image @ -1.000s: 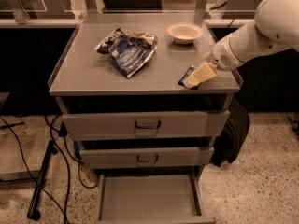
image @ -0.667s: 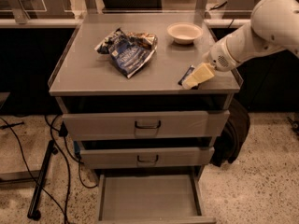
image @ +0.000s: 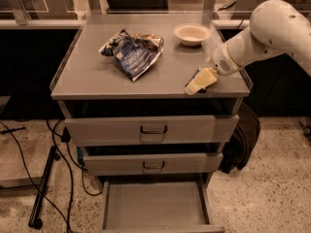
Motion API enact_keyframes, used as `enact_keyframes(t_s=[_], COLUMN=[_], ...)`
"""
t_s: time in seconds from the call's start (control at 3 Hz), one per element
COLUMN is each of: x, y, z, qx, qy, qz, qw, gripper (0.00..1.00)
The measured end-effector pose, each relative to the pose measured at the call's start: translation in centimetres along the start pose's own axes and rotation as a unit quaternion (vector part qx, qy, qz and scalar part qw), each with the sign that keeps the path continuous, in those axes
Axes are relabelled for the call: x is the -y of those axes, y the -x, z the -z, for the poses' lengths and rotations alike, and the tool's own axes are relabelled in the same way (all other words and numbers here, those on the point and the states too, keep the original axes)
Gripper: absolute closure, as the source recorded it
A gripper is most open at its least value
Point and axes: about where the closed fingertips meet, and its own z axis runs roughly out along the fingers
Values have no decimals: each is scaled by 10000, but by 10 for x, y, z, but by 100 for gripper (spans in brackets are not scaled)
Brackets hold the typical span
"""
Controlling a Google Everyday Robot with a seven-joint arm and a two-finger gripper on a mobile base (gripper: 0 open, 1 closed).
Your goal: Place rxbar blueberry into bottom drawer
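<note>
Rxbar blueberry shows only as a dark sliver. Biggest first: bottom drawer stands open below the front edge, gripper sits low at the front-right corner with the bar right alongside. It's not gripped.

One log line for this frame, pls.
step: pick | gripper: on tabletop, right-front, at rxbar blueberry | bottom drawer: open, bar not inside

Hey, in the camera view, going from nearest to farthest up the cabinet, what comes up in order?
bottom drawer, pulled open → middle drawer → top drawer → end effector at the front right of the cabinet top → bowl at the back.
</note>
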Motion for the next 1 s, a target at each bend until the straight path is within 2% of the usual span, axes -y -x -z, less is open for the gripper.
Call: enact_keyframes(t_s=[0.67, 1.0], x=[0, 0], y=[-4, -7], z=[-3, -4], qx=[-57, -102], qy=[19, 25], qz=[-25, -35], qw=[10000, 9999], gripper=[23, 38])
